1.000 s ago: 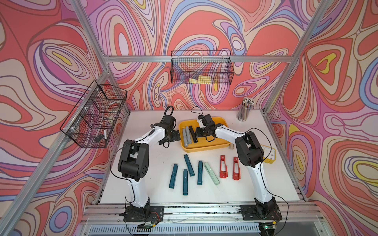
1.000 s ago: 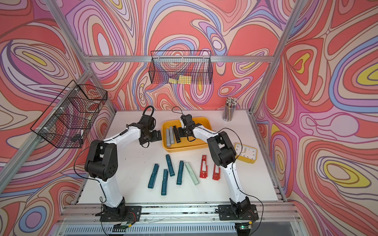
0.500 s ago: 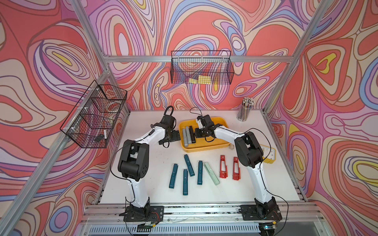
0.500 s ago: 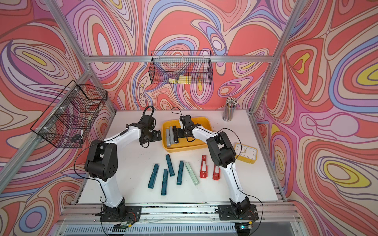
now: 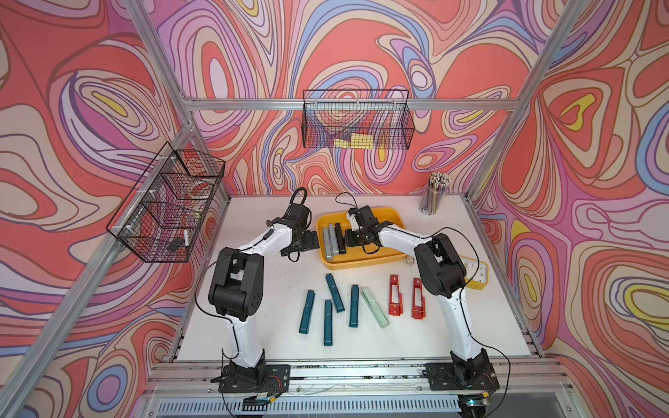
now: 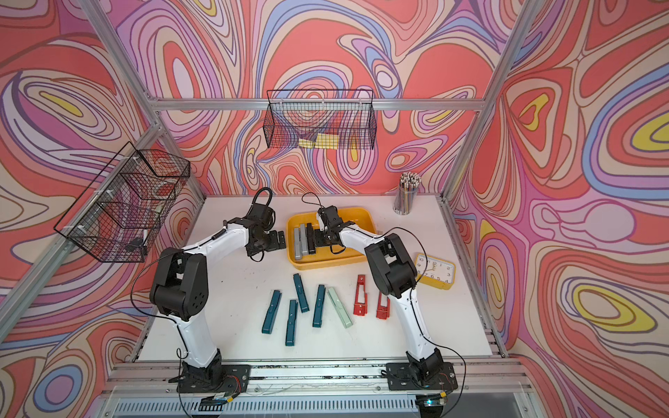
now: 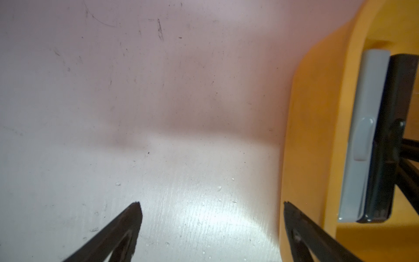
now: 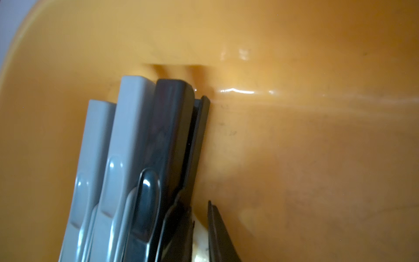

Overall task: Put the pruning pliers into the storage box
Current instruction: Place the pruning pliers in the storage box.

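The right gripper [image 8: 199,213] sits inside the tray [image 5: 362,262], part shut just beside the black pliers [image 5: 339,237] and two grey pliers [image 5: 328,242] lying there. The left gripper [image 7: 210,206] hangs spread at the tray's left rim. Four teal pliers [image 5: 333,293], the mint pliers [image 5: 374,307] and two red pliers [image 5: 395,300] lie on the table [image 5: 470,325] in front of the tray.

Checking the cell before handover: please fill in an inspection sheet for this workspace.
Surface: white table, scuffed; no spills seen.
Job's things: storage box holds two grey pliers and black pliers; four teal pliers, mint pliers and two red pliers lie on the table.
Clutter: yellow clock, pencil cup.
Pincers: left pincer open beside the box; right pincer part shut in the box beside the black pliers.
Cables: black leads loop above both wrists; no snag seen.
Surroundings: two wire baskets, patterned walls.
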You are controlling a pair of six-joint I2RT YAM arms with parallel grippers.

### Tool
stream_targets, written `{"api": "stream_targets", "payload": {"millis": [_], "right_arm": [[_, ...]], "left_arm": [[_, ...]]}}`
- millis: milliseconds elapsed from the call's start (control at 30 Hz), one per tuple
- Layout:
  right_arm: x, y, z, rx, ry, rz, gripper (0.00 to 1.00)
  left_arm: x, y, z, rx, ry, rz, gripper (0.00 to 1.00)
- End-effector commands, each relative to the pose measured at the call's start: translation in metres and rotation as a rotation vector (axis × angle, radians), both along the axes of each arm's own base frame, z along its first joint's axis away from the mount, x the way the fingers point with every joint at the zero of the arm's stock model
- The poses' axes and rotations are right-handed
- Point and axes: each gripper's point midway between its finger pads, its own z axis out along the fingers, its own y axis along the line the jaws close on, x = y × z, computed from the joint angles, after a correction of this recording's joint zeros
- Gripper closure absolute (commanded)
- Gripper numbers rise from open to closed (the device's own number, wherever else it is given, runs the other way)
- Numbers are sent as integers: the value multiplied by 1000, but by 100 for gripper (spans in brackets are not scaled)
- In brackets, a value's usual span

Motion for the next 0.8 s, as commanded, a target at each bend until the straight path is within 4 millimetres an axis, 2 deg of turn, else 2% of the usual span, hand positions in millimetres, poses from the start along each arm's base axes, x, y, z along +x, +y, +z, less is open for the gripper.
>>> {"api": "stream_targets", "payload": {"millis": [0, 300, 533, 633, 767], "right_arm": [[-8, -15, 11, -68, -22, -22, 81], [-17, -42, 53, -139, -108, -57, 76], [-28, -55, 86, -139, -150, -63, 70], [-35, -60, 98, -136, -161, -64, 64], [-45, -79, 111, -178, -171, -100, 53]], "left_arm": [[-4, 5, 9, 9, -3, 0, 1], [-13, 10, 9, 22, -3, 5, 1], [-20, 13, 12, 31, -8, 4, 1], [-22, 15, 15, 38, -11, 3, 1], [-26, 16, 21, 39, -14, 1, 1]]}}
